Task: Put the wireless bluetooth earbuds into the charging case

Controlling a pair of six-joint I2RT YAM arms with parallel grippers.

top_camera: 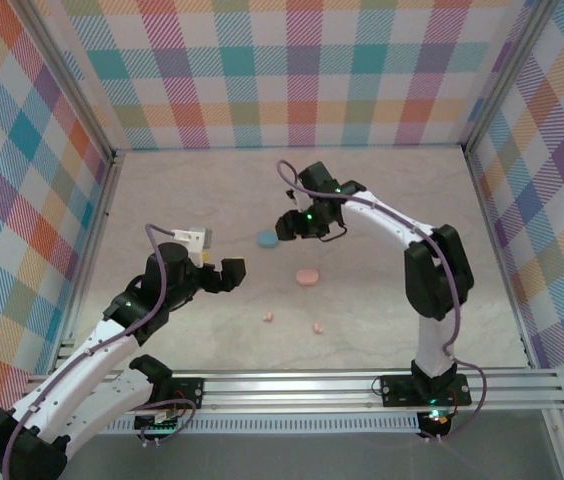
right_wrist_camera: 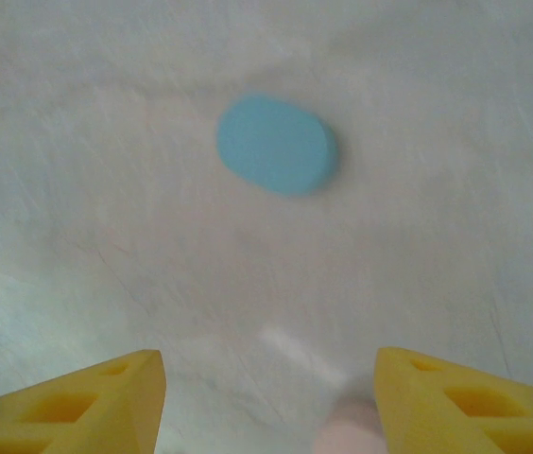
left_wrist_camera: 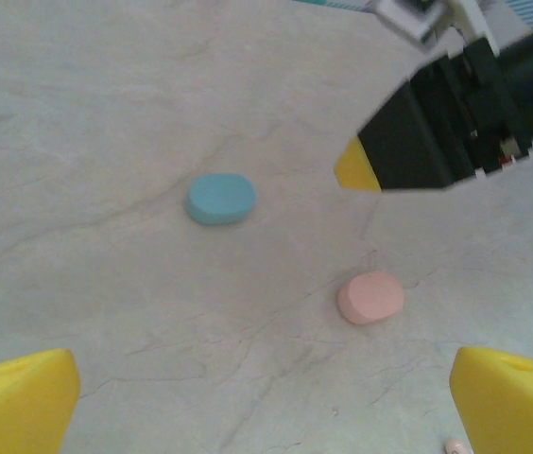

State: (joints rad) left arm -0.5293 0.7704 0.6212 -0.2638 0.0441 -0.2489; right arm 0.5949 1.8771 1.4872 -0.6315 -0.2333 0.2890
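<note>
Two tiny pale pink earbuds (top_camera: 269,317) (top_camera: 316,327) lie on the table in front of the cases; one earbud (left_wrist_camera: 456,445) shows at the bottom edge of the left wrist view. The blue charging case (top_camera: 267,239) (left_wrist_camera: 220,198) (right_wrist_camera: 276,144) and the pink charging case (top_camera: 307,276) (left_wrist_camera: 370,297) are flat closed discs. My right gripper (top_camera: 287,225) (right_wrist_camera: 271,407) hovers open just right of the blue case, holding nothing; a blurred pink shape (right_wrist_camera: 342,430) lies below it. My left gripper (top_camera: 230,272) (left_wrist_camera: 266,407) stands wide open and empty, left of the pink case.
Checked walls enclose the marbled table (top_camera: 382,200) on three sides. A metal rail (top_camera: 312,385) runs along the near edge by the arm bases. The right gripper's yellow fingertip (left_wrist_camera: 354,167) reaches into the left wrist view above the pink case.
</note>
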